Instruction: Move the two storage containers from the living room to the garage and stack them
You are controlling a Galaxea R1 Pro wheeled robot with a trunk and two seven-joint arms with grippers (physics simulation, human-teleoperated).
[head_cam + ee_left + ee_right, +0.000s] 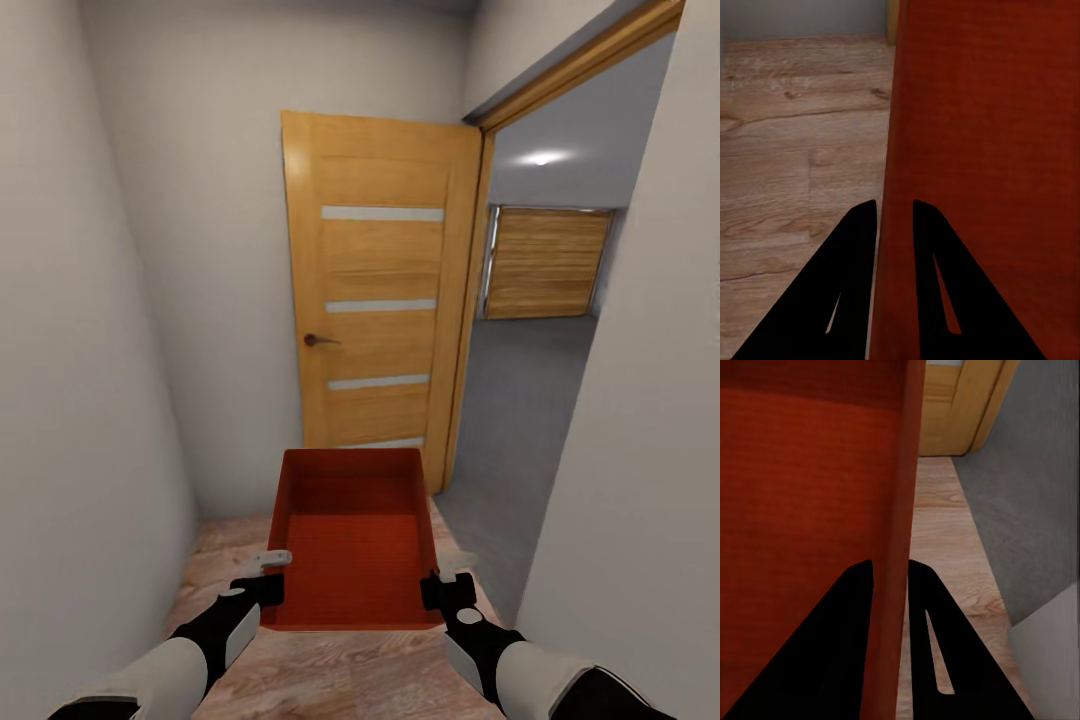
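The orange-red container (352, 540) is held up in the air in front of the robot, over the wood floor (330, 670). The left gripper (268, 580) pinches its left wall, one finger inside and one outside. The right gripper (445, 588) pinches its right wall the same way. Past the bin stands an open wooden door (375, 310). To the right, grey concrete floor (520, 400) leads to a wooden garage door (548, 262).
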